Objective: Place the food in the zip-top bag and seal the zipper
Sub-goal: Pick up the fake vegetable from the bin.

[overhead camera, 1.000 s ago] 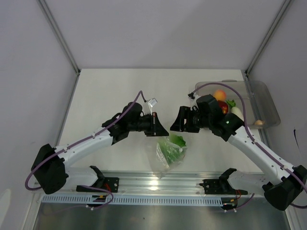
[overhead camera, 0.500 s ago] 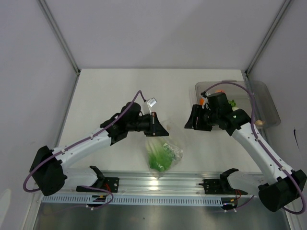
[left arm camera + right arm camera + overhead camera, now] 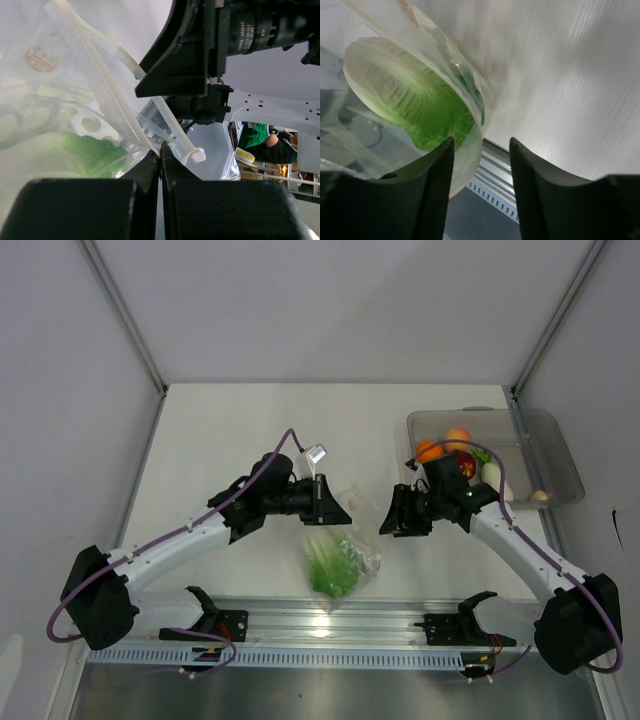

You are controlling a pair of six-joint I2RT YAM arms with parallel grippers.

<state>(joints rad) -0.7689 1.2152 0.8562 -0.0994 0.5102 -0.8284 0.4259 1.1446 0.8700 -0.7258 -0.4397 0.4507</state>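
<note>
Thin clear plastic: the zip-top bag (image 3: 340, 565) droops from the left pincer (image 3: 326, 510), with the green cabbage (image 3: 415, 100) inside.
The left pincer is clamped on the bag's top edge at the zipper (image 3: 115, 85). The right pincer (image 3: 481, 150) stands part-open and empty, the bag wall just beside one finger. The film is probably light, soft and slippery. Grip the stiffer zipper strip, not the wall. Other food (image 3: 458, 440) lies in the tray (image 3: 548, 455) behind the right pincer.

Indistinct beige piece (image 3: 540, 496) in tray (image 3: 548, 443)
</note>
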